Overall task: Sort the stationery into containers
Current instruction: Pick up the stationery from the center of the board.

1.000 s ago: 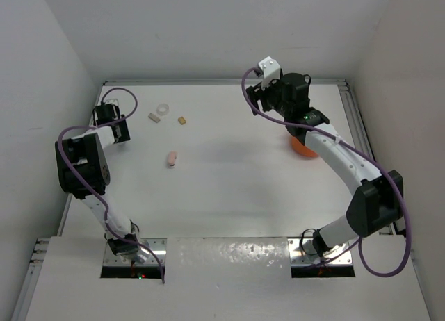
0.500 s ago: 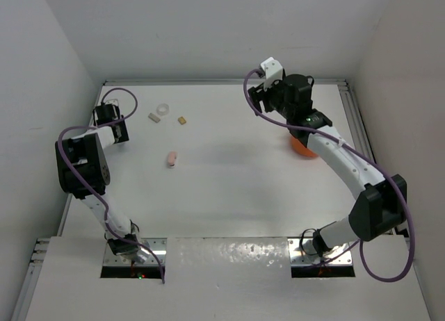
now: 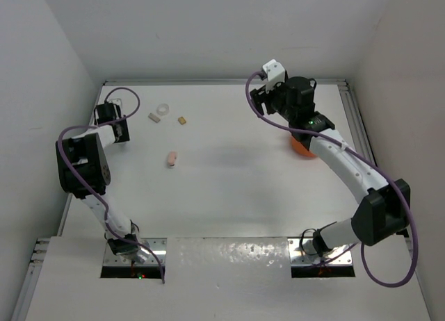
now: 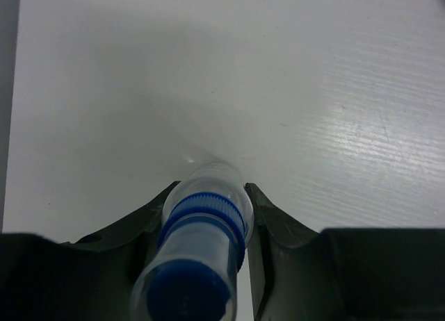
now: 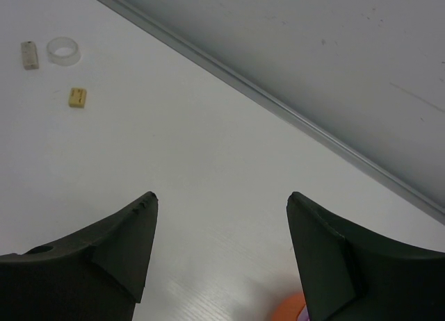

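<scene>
The left end effector point(image 4: 212, 189) has narrowed during the last second. Its two fingers point(image 4: 156, 217) now press on both sides of the blue-capped bottle point(image 4: 205, 220), just behind the cap, so it is grasping the bottle. The bottle seems to touch the surface point(image 3: 229, 189) still, in the far left corner, well apart from the orange tub point(image 3: 303, 148) on the right side. I judge that the pick is almost done and the lift comes next.

The right end effector point(image 5: 221, 196) is released and empty. It has shifted only a little and hangs just beside the tub. The clear tape ring point(image 3: 163, 110), two beige blocks point(image 3: 154, 117) and a small pink piece point(image 3: 172, 158) lie unsorted.
</scene>
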You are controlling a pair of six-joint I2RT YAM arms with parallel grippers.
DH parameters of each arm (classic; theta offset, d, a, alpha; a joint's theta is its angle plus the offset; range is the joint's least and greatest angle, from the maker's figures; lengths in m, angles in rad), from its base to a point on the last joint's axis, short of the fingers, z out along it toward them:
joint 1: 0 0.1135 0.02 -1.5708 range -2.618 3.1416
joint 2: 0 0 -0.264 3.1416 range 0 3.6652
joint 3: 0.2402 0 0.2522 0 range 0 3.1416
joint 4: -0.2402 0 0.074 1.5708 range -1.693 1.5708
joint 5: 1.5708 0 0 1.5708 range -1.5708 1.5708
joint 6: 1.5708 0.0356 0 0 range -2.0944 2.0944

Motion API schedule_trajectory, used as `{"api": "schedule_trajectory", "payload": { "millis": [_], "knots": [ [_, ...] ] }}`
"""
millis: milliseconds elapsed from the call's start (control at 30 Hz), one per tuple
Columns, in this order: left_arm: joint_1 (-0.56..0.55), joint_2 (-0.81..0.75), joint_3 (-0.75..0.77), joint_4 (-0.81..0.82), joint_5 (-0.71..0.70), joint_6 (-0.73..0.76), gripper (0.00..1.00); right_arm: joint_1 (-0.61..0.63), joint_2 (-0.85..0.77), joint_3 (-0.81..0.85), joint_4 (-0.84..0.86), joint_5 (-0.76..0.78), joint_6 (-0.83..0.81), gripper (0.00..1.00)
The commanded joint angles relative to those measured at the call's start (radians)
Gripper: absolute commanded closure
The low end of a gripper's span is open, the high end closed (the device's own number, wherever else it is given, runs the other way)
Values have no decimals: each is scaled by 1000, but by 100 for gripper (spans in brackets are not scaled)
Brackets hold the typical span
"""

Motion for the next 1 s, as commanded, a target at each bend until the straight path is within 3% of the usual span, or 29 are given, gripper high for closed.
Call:
{"api": "schedule_trajectory", "payload": {
  "millis": [0, 167, 233, 267, 333, 467, 700, 800, 967],
  "knots": [
    [-25, -40, 76, -38, 93, 88, 100, -4, -46, -2, 16, -8, -12, 27],
    [-39, -89, 158, -163, 409, 326, 100, -1, -77, 10, -35, -102, -23, 26],
    [-39, -107, 214, -291, 536, 444, 100, 0, -86, 18, -69, -139, -27, 27],
    [-39, -132, 226, -334, 669, 558, 100, -1, -97, 21, -81, -171, -36, 26],
    [-50, -158, 266, -494, 800, 738, 100, 11, -108, 21, -109, -202, -41, 26],
    [-128, -202, 336, -770, 1024, 913, 100, 33, -138, 3, -107, -301, -11, 27],
    [-313, -314, 314, -1054, 1204, 1045, 100, 172, -157, -39, -20, -465, 57, 30],
    [-387, -379, 298, -1088, 1229, 1050, 100, 216, -152, -66, 115, -579, 178, 32],
    [-456, -487, 275, -1102, 1253, 1038, 100, 301, -144, -85, 163, -594, 209, 37]
  ]
}}
